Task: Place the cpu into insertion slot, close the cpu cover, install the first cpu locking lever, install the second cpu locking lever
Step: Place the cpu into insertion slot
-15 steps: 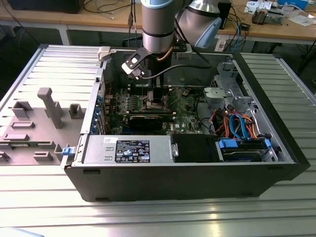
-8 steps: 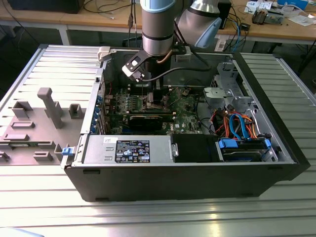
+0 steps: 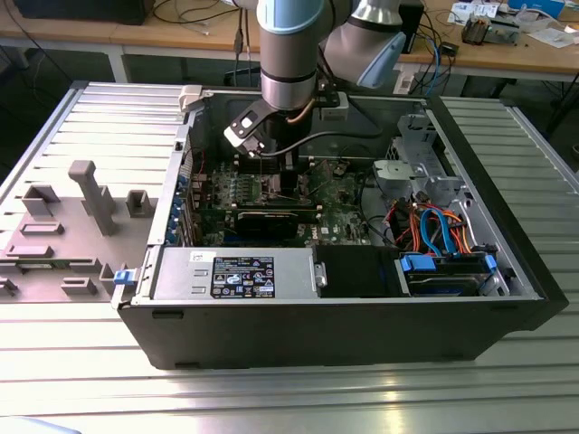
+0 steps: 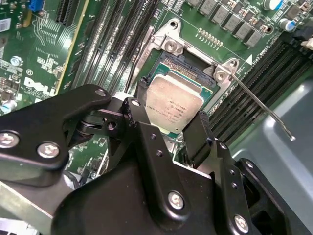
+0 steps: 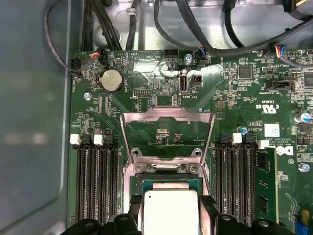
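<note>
The tool (image 4: 168,120) was clamped on two opposite edges of the cpu (image 4: 176,100), holding it flat directly over the insertion slot (image 4: 188,72); whether it already rested on the contacts could not be told. The cpu cover (image 5: 166,116) stood swung open, clear of the way. Done well, in my judgement, this step called for a level chip, squared to the slot's rim and lowered without sideways sliding or force.

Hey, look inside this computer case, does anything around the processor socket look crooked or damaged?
Nothing stands out. The cpu is held by the gripper, lined up over the insertion slot. The cpu cover is swung open, and a locking lever stands free. No damage shows.
</note>
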